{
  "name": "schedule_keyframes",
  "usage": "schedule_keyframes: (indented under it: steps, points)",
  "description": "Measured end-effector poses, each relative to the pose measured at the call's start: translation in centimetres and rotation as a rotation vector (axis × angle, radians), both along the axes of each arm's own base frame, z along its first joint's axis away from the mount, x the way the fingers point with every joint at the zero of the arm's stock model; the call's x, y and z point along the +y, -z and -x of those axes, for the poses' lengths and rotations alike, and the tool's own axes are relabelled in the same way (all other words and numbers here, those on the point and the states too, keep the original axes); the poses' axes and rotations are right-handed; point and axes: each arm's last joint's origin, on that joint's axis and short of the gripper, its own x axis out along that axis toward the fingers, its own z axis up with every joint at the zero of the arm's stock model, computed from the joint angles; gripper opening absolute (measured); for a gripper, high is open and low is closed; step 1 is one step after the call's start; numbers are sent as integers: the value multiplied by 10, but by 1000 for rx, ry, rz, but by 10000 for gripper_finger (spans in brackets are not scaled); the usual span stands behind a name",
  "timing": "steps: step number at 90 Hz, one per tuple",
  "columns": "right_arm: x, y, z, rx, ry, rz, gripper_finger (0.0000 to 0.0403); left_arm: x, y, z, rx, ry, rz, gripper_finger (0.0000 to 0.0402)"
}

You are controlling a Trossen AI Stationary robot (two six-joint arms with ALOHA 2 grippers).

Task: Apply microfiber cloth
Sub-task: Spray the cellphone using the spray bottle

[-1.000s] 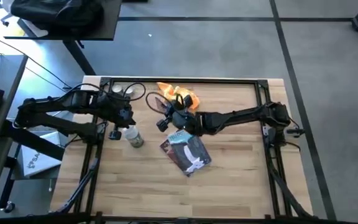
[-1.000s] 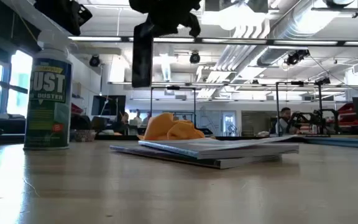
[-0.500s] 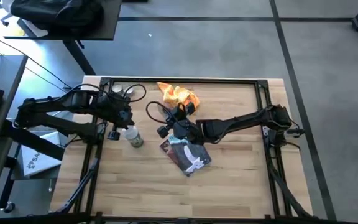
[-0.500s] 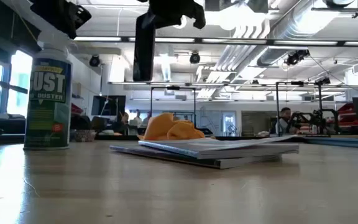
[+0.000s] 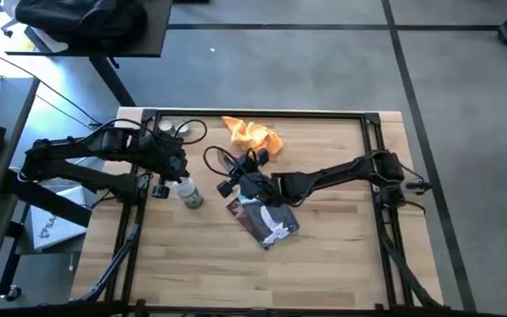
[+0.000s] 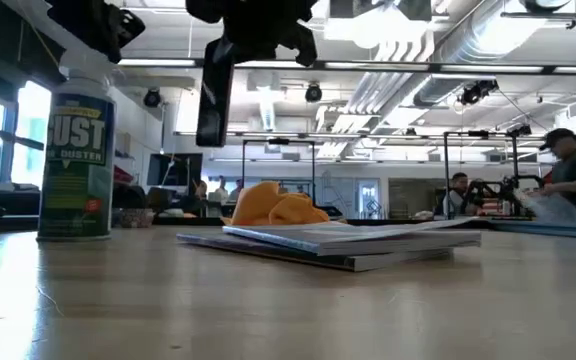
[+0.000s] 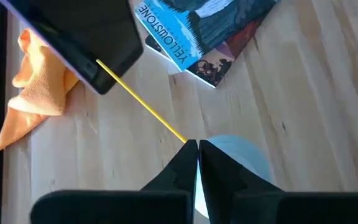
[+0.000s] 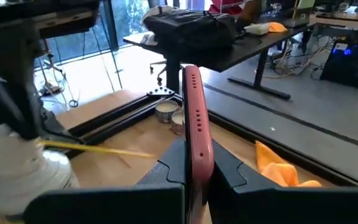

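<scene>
The phone [image 8: 194,134], a thin rigid slab, is clamped edge-on in the right gripper [image 5: 240,180] above mid-tabletop. The left gripper [image 7: 196,163], fingers together on the duster can's [image 6: 76,150] top, is at the left side. The microfiber cloth [image 5: 252,135], soft, orange-yellow and crumpled, lies untouched near the far edge. Wiping would best be done lightly, with the phone held steady.
</scene>
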Motion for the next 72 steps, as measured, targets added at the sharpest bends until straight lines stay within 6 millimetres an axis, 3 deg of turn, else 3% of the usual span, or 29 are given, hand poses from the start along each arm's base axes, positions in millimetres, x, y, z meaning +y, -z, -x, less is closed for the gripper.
schedule_keyframes:
  steps: [72]
  points:
    - [-5,-6,-2,-22,-28,27,0,1,6,-7,40,-8,10,0]
